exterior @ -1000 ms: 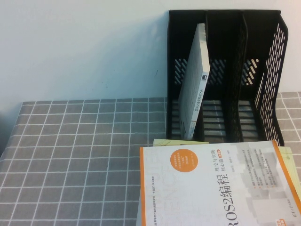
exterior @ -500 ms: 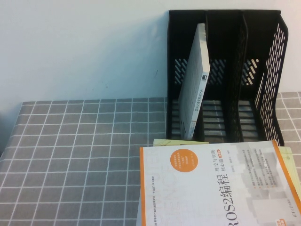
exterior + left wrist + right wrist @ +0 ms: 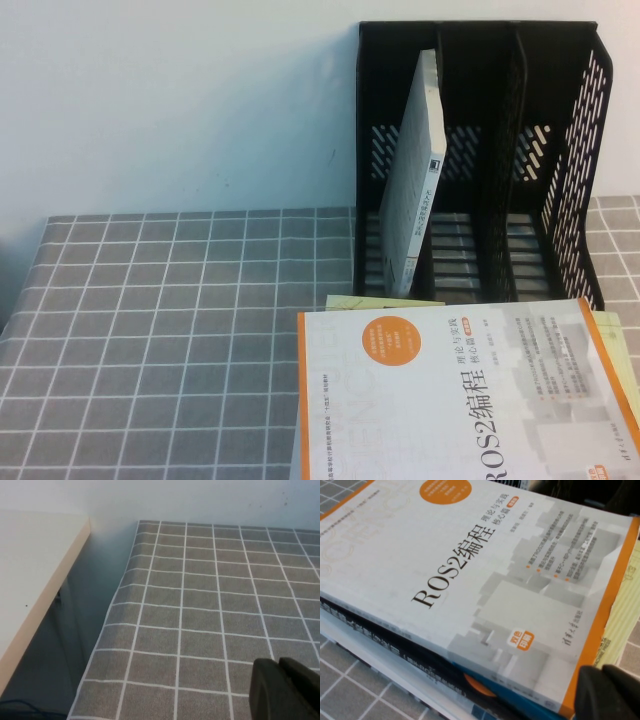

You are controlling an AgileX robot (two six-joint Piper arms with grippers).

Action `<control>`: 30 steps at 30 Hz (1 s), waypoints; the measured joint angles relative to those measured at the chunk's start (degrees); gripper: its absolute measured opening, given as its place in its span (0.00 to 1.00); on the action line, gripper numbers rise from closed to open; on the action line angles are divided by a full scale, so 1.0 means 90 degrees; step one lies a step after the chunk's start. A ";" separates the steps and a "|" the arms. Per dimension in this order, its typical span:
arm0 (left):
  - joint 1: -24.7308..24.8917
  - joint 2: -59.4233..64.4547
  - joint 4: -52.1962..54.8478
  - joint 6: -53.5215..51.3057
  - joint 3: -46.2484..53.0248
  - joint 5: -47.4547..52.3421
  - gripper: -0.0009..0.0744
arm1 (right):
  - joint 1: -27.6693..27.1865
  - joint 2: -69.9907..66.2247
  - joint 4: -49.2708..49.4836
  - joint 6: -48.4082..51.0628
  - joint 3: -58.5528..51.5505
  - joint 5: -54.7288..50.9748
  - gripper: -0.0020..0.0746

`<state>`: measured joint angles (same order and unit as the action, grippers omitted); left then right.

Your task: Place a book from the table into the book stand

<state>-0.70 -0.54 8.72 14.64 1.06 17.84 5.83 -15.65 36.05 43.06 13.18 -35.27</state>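
Note:
The book [image 3: 416,185], with a white cover and black Chinese characters on its spine, stands leaning in the left slot of the black book stand [image 3: 565,170] at the back right of the grid-cloth table [image 3: 180,320]. No gripper touches it. My left gripper [image 3: 281,682] is shut and empty, hovering over bare cloth [image 3: 210,605] near the table's left edge. My right gripper [image 3: 604,686] is shut and empty, just above the orange-edged corner of the white-grey ROS2 book [image 3: 485,580]. Neither gripper shows in the high view.
The ROS2 book [image 3: 460,400] tops a stack at the front right, with a yellow-green book [image 3: 385,301] and darker books [image 3: 420,652] beneath. The stand's middle and right slots hold nothing. A white desk [image 3: 30,570] stands left of the table across a gap.

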 joint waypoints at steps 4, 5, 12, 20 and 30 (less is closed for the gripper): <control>0.0000 0.0000 0.0000 -0.0180 0.0000 0.0039 0.01 | 0.0000 0.0000 0.0000 0.0000 0.0000 0.0000 0.02; 0.0000 0.0000 -0.0070 -0.0249 0.0000 0.0039 0.01 | 0.0000 0.0000 0.0000 0.0000 0.0000 0.0000 0.02; 0.0000 -0.0011 -0.1436 -0.1946 -0.0012 0.0051 0.01 | 0.0000 0.0000 0.0014 0.0000 0.0000 0.0000 0.02; 0.0000 -0.0011 -0.1901 -0.2832 -0.0012 0.0051 0.01 | 0.0000 0.0000 0.0029 0.0000 0.0000 -0.0003 0.02; 0.0000 -0.0011 -0.1901 -0.2764 -0.0012 0.0051 0.01 | 0.0000 0.0000 0.0029 0.0000 0.0000 -0.0003 0.02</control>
<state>-0.70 -0.63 -8.39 -10.24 0.96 18.30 5.83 -15.65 36.31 43.06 13.18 -35.30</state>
